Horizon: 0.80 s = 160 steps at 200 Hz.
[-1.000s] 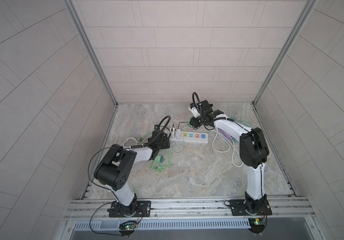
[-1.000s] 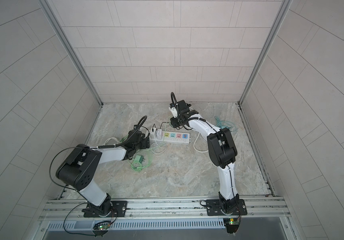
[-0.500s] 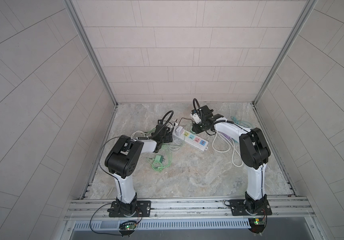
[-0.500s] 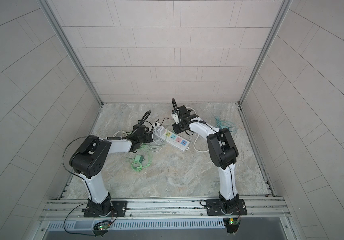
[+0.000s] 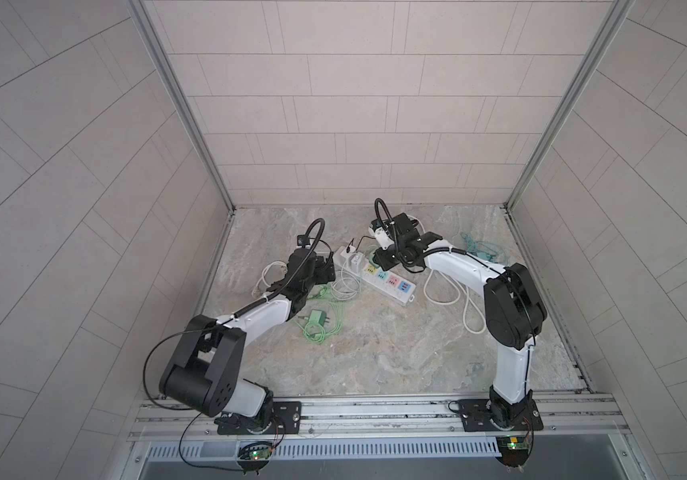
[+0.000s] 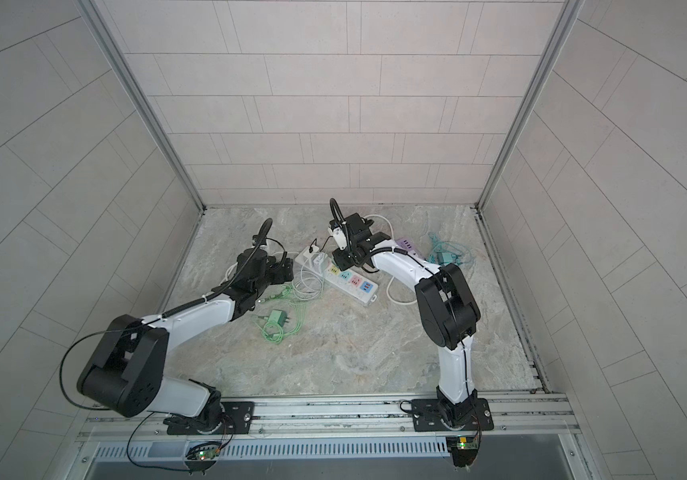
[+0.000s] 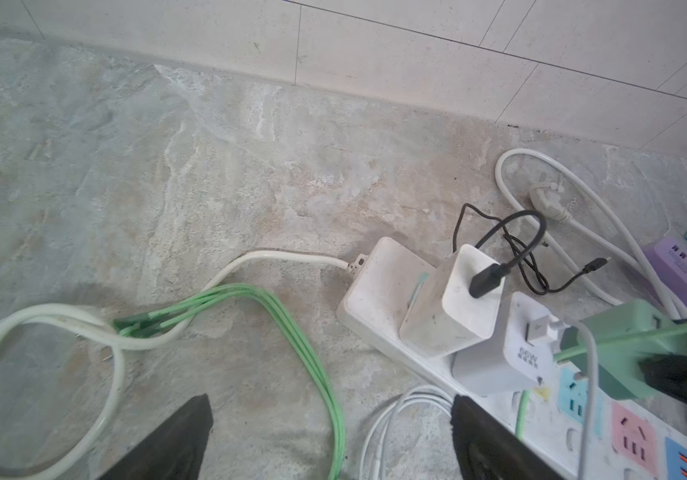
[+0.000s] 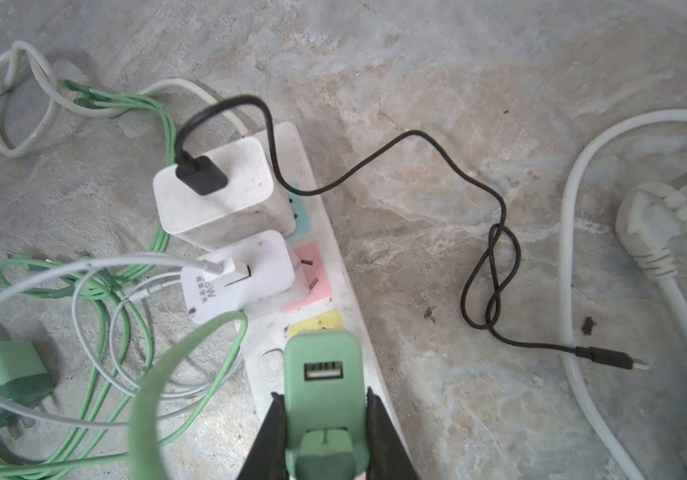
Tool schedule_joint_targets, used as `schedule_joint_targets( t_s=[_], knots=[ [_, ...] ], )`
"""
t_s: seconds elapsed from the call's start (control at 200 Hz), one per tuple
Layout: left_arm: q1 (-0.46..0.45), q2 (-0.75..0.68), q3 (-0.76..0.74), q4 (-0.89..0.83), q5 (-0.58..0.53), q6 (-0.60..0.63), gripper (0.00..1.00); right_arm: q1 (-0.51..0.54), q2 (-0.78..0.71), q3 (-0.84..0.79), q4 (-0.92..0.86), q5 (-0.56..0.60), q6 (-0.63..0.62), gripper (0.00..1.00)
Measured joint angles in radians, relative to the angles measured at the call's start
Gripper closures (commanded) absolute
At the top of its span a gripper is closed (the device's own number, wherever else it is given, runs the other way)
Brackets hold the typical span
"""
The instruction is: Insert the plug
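My right gripper (image 8: 322, 399) is shut on the green plug (image 8: 323, 374), a small charger with a USB port. It holds the plug just above the white power strip (image 8: 292, 145), close to the yellow socket (image 8: 317, 322). In the left wrist view the plug (image 7: 620, 345) hangs tilted over the strip (image 7: 379, 274), and one prong shows above its face. My left gripper (image 7: 330, 399) is open and holds nothing. It sits low beside the strip's cord end, over green and white cables. In both top views the strip (image 5: 400, 291) (image 6: 364, 296) lies slanted between the grippers.
Two white chargers (image 7: 454, 303) (image 7: 508, 349) fill the sockets at the strip's cord end. A second green charger (image 5: 315, 320) lies among green cables in front of the left gripper. A purple strip (image 6: 408, 245), a white cord with its plug (image 8: 657, 224) and a teal cable bundle (image 5: 479, 249) lie to the right.
The power strip has swung to a slant, its cord end toward the back wall. The right gripper has come forward and down over it with the plug. The left gripper has opened slightly wider.
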Motion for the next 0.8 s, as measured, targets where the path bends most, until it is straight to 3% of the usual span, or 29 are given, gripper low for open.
schedule_joint_targets(
  t_s=[0.385,0.801],
  knots=[
    [0.001,-0.193,-0.129,-0.055,0.012,-0.026,0.03,0.002,-0.067,-0.121,0.018,0.01,-0.009,0.88],
    [0.003,-0.21,-0.142,-0.069,0.035,-0.038,0.03,0.002,-0.076,-0.139,0.029,0.004,-0.071,0.9]
  ],
)
